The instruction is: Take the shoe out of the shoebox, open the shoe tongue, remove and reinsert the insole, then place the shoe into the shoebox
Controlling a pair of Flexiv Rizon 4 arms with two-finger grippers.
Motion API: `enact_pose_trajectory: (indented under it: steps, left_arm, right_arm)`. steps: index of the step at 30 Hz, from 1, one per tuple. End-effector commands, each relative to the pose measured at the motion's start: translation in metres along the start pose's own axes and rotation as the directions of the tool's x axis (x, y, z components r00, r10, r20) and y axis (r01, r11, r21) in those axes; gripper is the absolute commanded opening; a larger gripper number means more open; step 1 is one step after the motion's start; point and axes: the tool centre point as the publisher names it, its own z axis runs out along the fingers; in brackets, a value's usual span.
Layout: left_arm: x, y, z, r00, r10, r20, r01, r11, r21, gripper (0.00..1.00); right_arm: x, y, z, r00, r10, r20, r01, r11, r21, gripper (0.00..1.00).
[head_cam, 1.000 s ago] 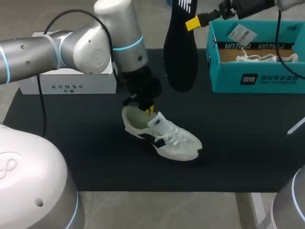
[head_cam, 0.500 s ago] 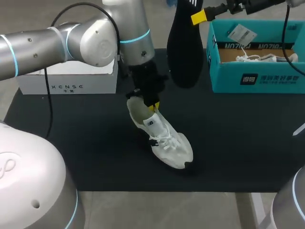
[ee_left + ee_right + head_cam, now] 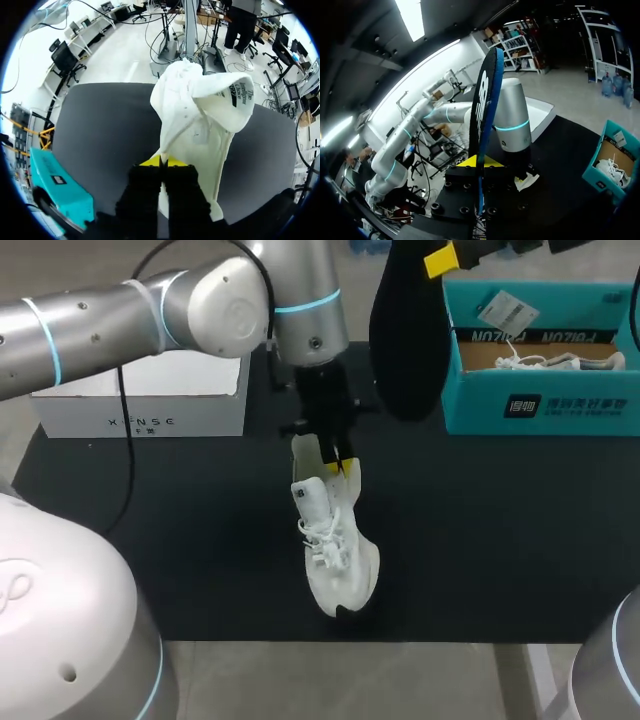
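item: white shoe [image 3: 330,545]. it is held up by its heel end over the black mat [image 3: 480,540] near the middle, outside the shoebox, with its heel toward the far side and its toe pointing at the mat's near edge. its tongue [image 3: 315,502] is lying folded forward over the laces, leaving the opening bare.

item: left gripper [image 3: 335,462]. it is lifting the shoe by its heel end. its yellow fingers are pressing close together, pinching the wall of the shoe's collar between them. in the left wrist view the gripper [image 3: 161,161] is holding the shoe [image 3: 200,120] by that thin edge, and the shoe is stretching away ahead of the fingers.

item: black insole [image 3: 408,340]. it is hanging upright in the air, well above the mat, between the shoe and the shoebox.

item: right gripper [image 3: 445,260]. it is coming in from the far right and clamping the insole's upper part. in the right wrist view its fingers [image 3: 491,161] are squeezing the insole [image 3: 482,115] edge-on from both sides.

item: teal shoebox [image 3: 540,405]. it is standing open at the mat's far right, well apart from the shoe over the mat. another white laced shoe [image 3: 550,362] is lying inside it.

item: white box [image 3: 140,405]. it is standing at the mat's far left, beside the left arm.
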Motion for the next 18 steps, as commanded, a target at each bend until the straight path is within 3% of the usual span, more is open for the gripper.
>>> enact_pose_trajectory:
  steps: [1,8,18]
  left_arm:
    - [-0.012,-0.007,-0.002,0.998,0.018,-0.061,-0.019,1.000,-0.012,0.00]
    - [-0.016,-0.016,0.008,0.991,0.071,-0.109,-0.072,0.997,-0.005,0.00]
    - [-0.016,-0.003,0.038,0.982,0.071,-0.173,-0.081,0.996,-0.046,0.00]
  right_arm:
    - [0.002,-0.002,-0.001,1.000,0.001,0.005,-0.001,1.000,-0.001,0.00]
    - [0.002,-0.002,-0.001,1.000,0.001,0.005,-0.001,1.000,-0.001,0.00]
    - [0.002,-0.002,-0.001,1.000,0.001,0.005,-0.001,1.000,-0.001,0.00]
